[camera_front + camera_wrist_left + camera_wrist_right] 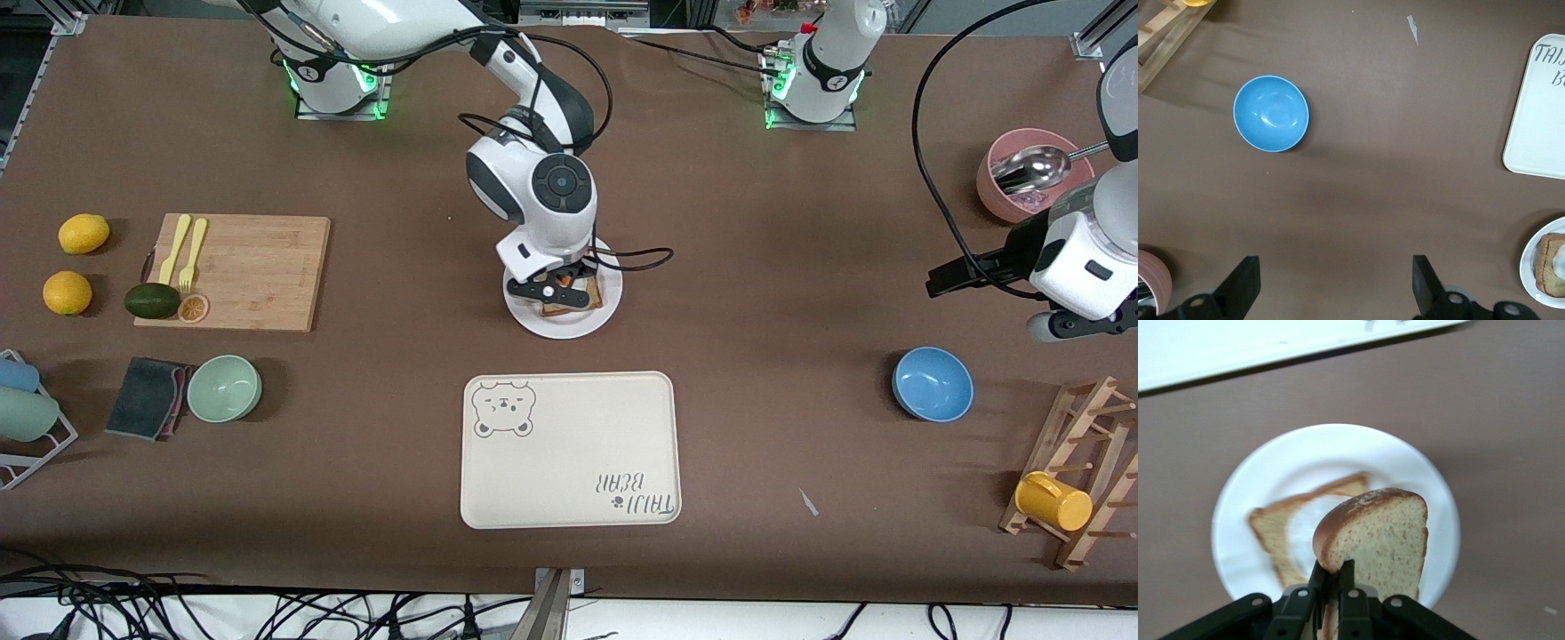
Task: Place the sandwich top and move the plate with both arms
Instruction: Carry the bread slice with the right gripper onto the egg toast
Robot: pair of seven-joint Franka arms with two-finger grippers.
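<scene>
The sandwich top point(1381, 533), a speckled light brown slice with a darker crust, hangs edge-up just above the white plate point(1271, 473), with my right gripper point(1333, 568) shut on its crust edge. On the plate lies another bread slice point(1281, 520) bearing a white fried egg. In the front view the right gripper point(556, 289) hovers over the plate point(569, 331) at the table's middle. My left gripper point(942, 277) waits open and empty in the air at the left arm's end of the table; its fingertips point(1248, 270) stand wide apart over bare tabletop.
A cream bear-print tray point(569, 498) lies nearer the front camera than the plate. A blue bowl point(932, 384), a pink bowl point(1000, 200) with a metal scoop and a wooden rack point(1089, 427) holding a yellow mug stand at the left arm's end. A cutting board point(258, 276) and a green bowl point(224, 388) are at the right arm's end.
</scene>
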